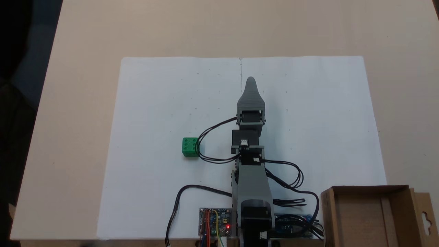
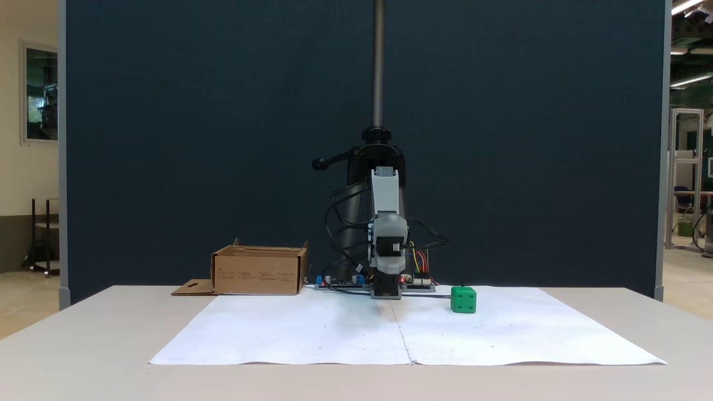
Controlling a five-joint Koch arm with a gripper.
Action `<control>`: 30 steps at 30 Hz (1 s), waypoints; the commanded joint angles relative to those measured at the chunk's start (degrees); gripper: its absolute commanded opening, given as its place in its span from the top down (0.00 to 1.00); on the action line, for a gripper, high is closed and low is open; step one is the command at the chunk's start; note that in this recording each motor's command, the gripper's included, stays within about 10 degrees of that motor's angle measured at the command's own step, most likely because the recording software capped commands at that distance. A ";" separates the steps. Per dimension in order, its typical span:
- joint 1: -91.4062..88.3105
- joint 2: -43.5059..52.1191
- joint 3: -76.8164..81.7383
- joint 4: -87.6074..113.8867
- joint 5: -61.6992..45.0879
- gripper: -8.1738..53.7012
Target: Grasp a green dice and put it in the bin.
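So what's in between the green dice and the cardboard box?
The robot arm and its black cables lie between the green dice and the box, on the white paper, in both fixed views.

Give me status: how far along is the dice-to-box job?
Nothing is done yet. The green dice sits on the white paper, untouched, left of the arm in the top-down fixed view. The pincer points straight ahead, away from the dice, holding nothing; it is part open. The cardboard box near the arm's base holds no dice. Left: reach, grasp, carry, drop.
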 commanded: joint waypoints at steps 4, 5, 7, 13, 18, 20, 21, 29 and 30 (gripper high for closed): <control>-0.88 6.33 -12.92 20.72 -3.96 0.20; -0.88 6.33 -14.77 24.68 -3.96 0.20; -1.23 6.33 -18.19 32.32 -3.96 0.20; -3.78 6.24 -27.69 55.09 -2.37 0.20; -6.77 5.63 -32.43 73.81 2.11 0.20; -7.73 5.63 -33.22 79.43 3.60 0.20; -8.17 5.63 -33.49 82.77 4.22 0.20; -9.93 5.63 -38.76 100.81 7.03 0.15; -9.93 5.63 -39.46 102.22 7.65 0.15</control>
